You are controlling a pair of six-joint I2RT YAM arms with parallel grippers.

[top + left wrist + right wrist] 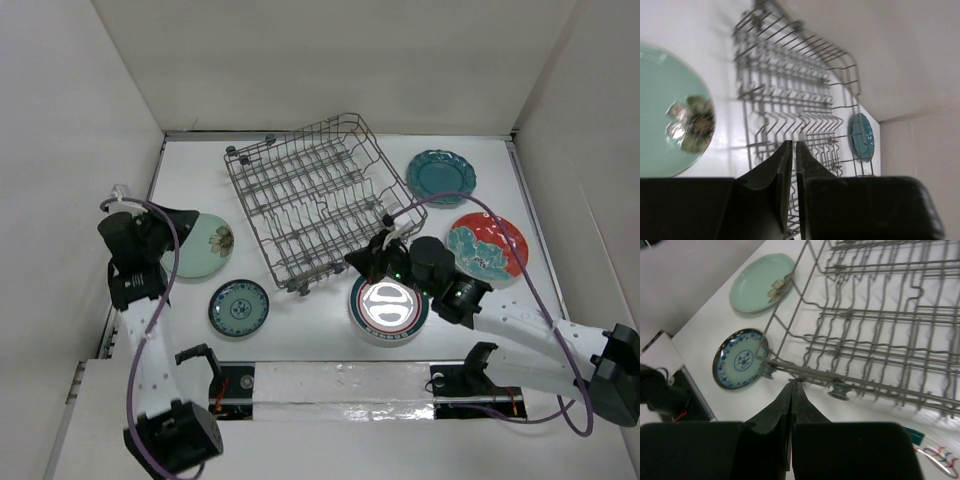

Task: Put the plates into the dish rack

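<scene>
Top external view shows nothing loaded yet; all five glossy round ceramic plates lie flat around the bare grey wire dish rack. Left gripper, jaws nearly pinched on nothing, hangs by the pale green plate; then small patterned plate; ringed plate near the right gripper, clenched empty; scalloped teal plate; floral plate.

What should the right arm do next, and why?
Probably open the right pincer and lower it toward the ringed plate. The pincer is shut and holds nothing, the dish rack has no plates in it, and that plate lies closest.
</scene>
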